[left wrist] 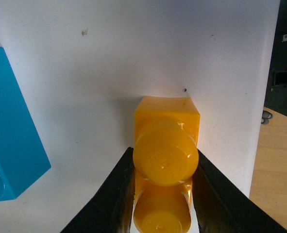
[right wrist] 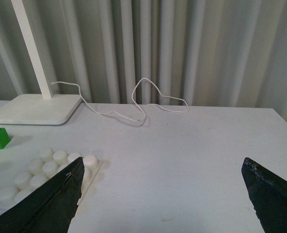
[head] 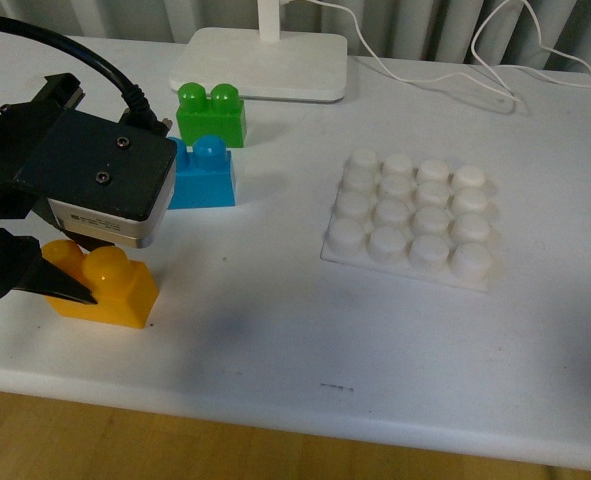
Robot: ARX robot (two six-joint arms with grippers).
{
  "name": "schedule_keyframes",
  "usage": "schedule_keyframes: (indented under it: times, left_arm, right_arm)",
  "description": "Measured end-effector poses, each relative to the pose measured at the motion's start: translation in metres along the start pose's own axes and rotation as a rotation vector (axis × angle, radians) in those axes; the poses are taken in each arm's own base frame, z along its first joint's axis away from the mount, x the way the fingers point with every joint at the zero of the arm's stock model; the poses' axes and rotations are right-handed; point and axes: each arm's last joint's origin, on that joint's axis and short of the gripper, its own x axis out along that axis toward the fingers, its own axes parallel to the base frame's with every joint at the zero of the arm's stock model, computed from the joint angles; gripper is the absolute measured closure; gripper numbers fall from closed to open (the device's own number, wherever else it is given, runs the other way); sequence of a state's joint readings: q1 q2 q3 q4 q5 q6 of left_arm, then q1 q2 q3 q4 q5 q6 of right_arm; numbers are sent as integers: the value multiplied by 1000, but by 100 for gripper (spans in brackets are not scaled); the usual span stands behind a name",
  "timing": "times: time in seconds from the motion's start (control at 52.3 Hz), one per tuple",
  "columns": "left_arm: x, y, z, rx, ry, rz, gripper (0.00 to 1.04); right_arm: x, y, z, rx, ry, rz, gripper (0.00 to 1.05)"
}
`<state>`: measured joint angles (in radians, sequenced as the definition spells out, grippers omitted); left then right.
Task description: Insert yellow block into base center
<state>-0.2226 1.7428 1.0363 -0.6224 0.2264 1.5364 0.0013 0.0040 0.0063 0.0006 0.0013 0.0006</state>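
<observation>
left pincer clasps the orange-yellow two-stud plastic brick; lift level, seat at centre of the white studded plate.

There's the yellow block, orange-yellow, two round studs pointing up, sitting flat on the table at the near left. The left gripper has its dark fingers pressed against both sides of it. Well off to the right lies the base, a flat white square plate with a four-by-four grid of round studs.
</observation>
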Motion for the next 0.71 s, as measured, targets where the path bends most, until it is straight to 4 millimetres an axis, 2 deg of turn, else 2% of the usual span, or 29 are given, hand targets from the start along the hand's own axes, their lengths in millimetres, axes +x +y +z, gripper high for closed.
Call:
schedule_keyframes:
  times: [0.191, 0.44, 0.593, 0.708]
  left_arm:
    - [-3, 3, 4, 6, -3, 2, 76]
    - [-32, 32, 30, 40, -31, 86, 76]
    - [-45, 50, 55, 63, -69, 144, 76]
    - [-43, 63, 82, 88, -104, 158, 76]
  right_arm:
    - [0, 0, 0, 0, 0, 0, 9]
    - [0, 0, 0, 0, 0, 0, 9]
    - [0, 0, 0, 0, 0, 0, 9]
    - [0, 0, 0, 0, 0, 0, 9]
